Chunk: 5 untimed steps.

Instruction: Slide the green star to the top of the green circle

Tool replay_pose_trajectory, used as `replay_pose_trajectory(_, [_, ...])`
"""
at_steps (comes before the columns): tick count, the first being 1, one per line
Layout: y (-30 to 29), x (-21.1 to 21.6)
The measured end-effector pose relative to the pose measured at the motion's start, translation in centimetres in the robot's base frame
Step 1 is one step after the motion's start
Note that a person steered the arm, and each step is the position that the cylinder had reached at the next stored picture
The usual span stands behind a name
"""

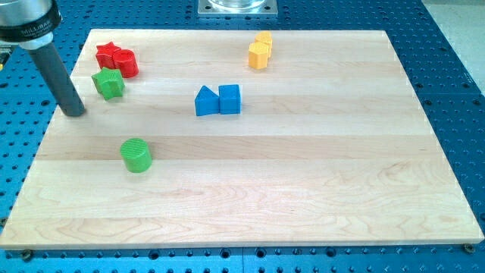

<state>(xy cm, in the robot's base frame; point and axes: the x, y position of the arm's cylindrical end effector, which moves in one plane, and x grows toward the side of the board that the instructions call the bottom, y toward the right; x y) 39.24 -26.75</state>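
The green star [108, 83] lies near the view's top left of the wooden board, just below the red blocks. The green circle [136, 155] sits lower, toward the view's bottom and slightly right of the star. My tip [76, 112] rests on the board at the left edge, a short way left of and slightly below the green star, not touching it, and up-left of the green circle.
A red star [107, 53] and a red cylinder [125, 63] touch each other just above the green star. A blue triangle [205, 101] and blue cube [229, 99] stand mid-board. Two yellow blocks [260, 51] sit at the view's top. The board's left edge [47, 136] is near my tip.
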Motion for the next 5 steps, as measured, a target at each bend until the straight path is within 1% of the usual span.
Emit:
replay_pose_trajectory(1, [1.0,-3.4])
replay_pose_trajectory(2, [2.5,-4.6])
replay_pose_trajectory(3, [4.4,-3.0])
replay_pose_trajectory(4, [5.5,0.2])
replay_pose_trajectory(5, [4.9,-1.3])
